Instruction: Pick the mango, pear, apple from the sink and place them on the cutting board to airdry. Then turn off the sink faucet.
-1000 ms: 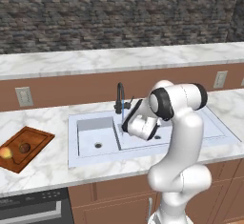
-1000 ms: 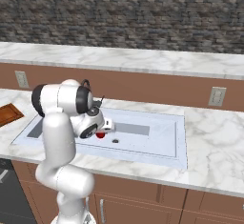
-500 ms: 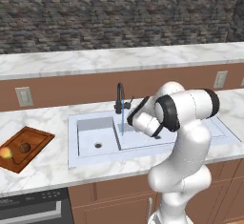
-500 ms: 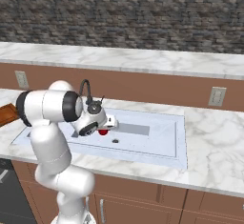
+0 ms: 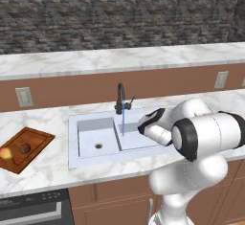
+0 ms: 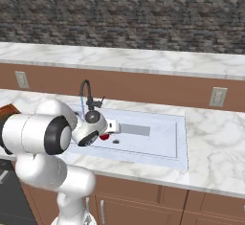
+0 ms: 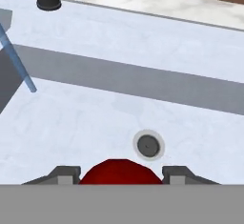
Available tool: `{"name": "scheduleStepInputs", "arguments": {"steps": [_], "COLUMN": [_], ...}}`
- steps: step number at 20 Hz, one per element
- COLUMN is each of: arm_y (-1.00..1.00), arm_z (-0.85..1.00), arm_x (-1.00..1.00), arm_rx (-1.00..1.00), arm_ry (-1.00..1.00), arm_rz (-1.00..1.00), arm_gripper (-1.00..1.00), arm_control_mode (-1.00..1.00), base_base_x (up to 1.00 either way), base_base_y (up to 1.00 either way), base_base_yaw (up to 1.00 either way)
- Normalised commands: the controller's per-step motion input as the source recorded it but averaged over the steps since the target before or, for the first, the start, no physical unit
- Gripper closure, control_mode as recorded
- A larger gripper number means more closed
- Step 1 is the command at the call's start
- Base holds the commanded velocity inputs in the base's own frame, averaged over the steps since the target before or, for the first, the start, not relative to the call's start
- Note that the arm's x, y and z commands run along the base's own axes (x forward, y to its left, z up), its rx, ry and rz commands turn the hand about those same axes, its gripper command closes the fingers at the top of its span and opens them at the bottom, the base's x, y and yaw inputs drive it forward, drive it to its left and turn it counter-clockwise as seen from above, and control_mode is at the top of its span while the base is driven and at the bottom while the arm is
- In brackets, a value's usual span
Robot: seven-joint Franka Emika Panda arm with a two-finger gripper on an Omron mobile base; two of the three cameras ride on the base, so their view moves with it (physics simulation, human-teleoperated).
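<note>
- Red apple (image 7: 119, 171), just one, sits clamped between the fingertips of the hand (image 7: 119, 175), above the right basin of the sink (image 5: 91, 152) near its drain (image 7: 148, 145).
- One mango (image 5: 5, 153) and one pear (image 5: 24, 148) lie on the cutting board (image 5: 36, 138).
- Marble worktop (image 5: 43, 171), brick wall behind.
- One black sink faucet (image 5: 119, 97) pours a blue stream.

white arm is folded over pretty tight at lower right of the left base view, hand pointing left toward mid-frame, and the gripper (image 7: 121, 175) has its two tips clamped either side of the apple (image 7: 119, 171)
</note>
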Motion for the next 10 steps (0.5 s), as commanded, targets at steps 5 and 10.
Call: {"name": "scheduleStepInputs", "arguments": {"steps": [5,10], "arm_y": [-0.01,0.0], "arm_z": [1.0,1.0], "arm_x": [0.01,0.07], "arm_rx": [0.0,0.03], "arm_ry": [0.21,0.28], "arm_rz": [0.0,0.0], "arm_gripper": [1.0,1.0], "arm_control_mode": [-1.0,-1.0], "base_base_x": [0.0,0.0], "base_base_y": [0.0,0.0], "base_base_yaw": [0.0,0.0]}}
